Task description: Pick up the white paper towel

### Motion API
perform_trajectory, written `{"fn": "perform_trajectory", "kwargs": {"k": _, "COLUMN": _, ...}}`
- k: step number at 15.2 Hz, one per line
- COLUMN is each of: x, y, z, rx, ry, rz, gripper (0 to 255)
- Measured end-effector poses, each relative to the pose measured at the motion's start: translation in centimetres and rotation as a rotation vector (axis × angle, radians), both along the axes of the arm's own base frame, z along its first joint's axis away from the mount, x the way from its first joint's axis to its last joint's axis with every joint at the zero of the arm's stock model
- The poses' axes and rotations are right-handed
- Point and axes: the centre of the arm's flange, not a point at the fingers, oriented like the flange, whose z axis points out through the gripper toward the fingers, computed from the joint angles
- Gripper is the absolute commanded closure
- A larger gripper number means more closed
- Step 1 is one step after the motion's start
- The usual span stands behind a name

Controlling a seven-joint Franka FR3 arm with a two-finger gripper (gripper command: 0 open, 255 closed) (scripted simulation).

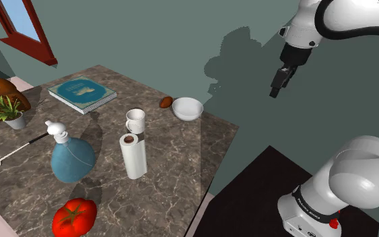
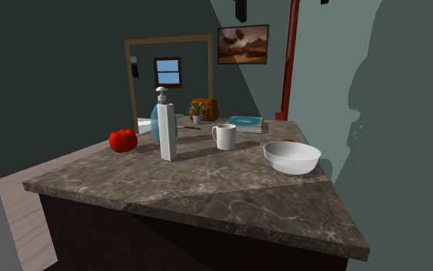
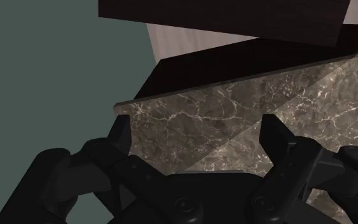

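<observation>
The white paper towel roll [image 1: 134,156] stands upright near the middle of the dark marble table [image 1: 174,195], just in front of a white mug [image 1: 135,120]. In the second exterior view the roll [image 2: 167,141] stands in front of a blue soap dispenser [image 2: 159,117], with the mug to the right. My black gripper [image 1: 276,89] hangs high in the air beyond the table's edge on the shoulder view's right, far from the roll. In the wrist view my gripper [image 3: 199,137] is open, its fingers [image 3: 279,139] apart over a corner of the table [image 3: 222,114], with nothing between them.
Around the roll stand a blue soap dispenser [image 1: 70,156], a red tomato [image 1: 74,217], a white bowl [image 1: 187,108], a small brown object [image 1: 165,102] and a teal book [image 1: 81,93]. A potted plant [image 1: 9,111] and a long-handled utensil [image 1: 6,158] lie at the shoulder view's left.
</observation>
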Motion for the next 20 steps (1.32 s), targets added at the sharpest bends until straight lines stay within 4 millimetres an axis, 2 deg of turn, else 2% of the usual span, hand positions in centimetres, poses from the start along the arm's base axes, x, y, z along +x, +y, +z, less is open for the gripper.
{"fn": "perform_trajectory", "kwargs": {"k": 2, "x": 0.3, "y": 0.5, "z": -0.3, "rx": 0.000, "ry": -0.001, "rz": 0.001, "gripper": 0}}
{"fn": "perform_trajectory", "kwargs": {"k": 20, "x": 10.2, "y": 19.7, "z": -6.5, "rx": 0.009, "ry": -0.033, "rz": 0.039, "gripper": 0}}
